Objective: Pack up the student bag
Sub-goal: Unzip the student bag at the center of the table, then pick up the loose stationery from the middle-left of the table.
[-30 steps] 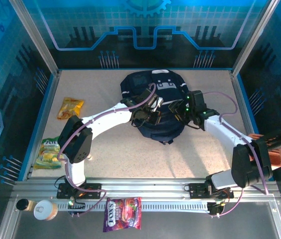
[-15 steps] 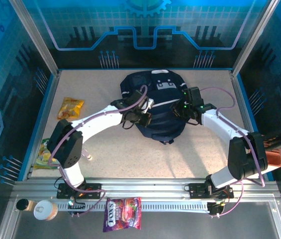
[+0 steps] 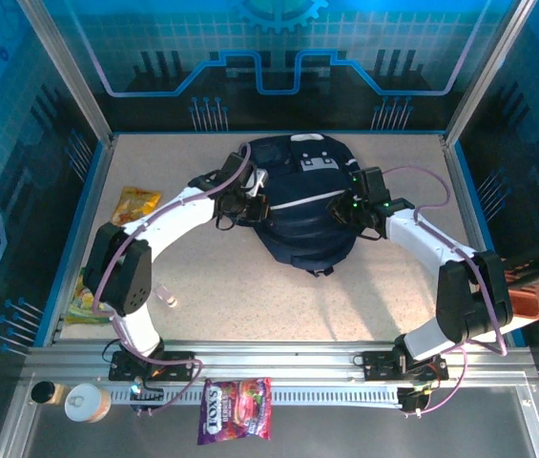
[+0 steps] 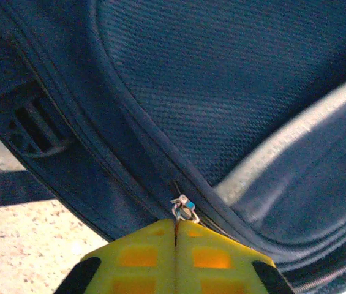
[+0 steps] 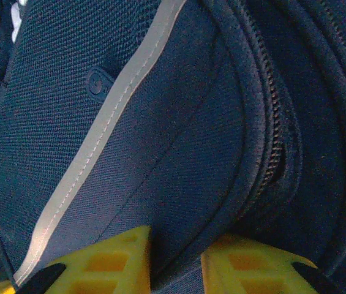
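Bag (image 3: pixel 307 239) is lying toward the back middle of the tabletop (image 3: pixel 383 296). Left gripper (image 4: pixel 176 225) is at its left side, fingers squeezed together right on the zipper pull (image 4: pixel 185 208). Right gripper (image 5: pixel 176 260) is on the bag's right side, pinching a fold of navy fabric beside a zipper. An orange snack pack (image 3: pixel 134 206) lies well off to the left.

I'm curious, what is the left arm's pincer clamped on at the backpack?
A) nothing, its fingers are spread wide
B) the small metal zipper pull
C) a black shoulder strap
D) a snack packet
B: the left wrist view shows the left pincer shut, its yellow fingers meeting on the zipper pull of the student bag.
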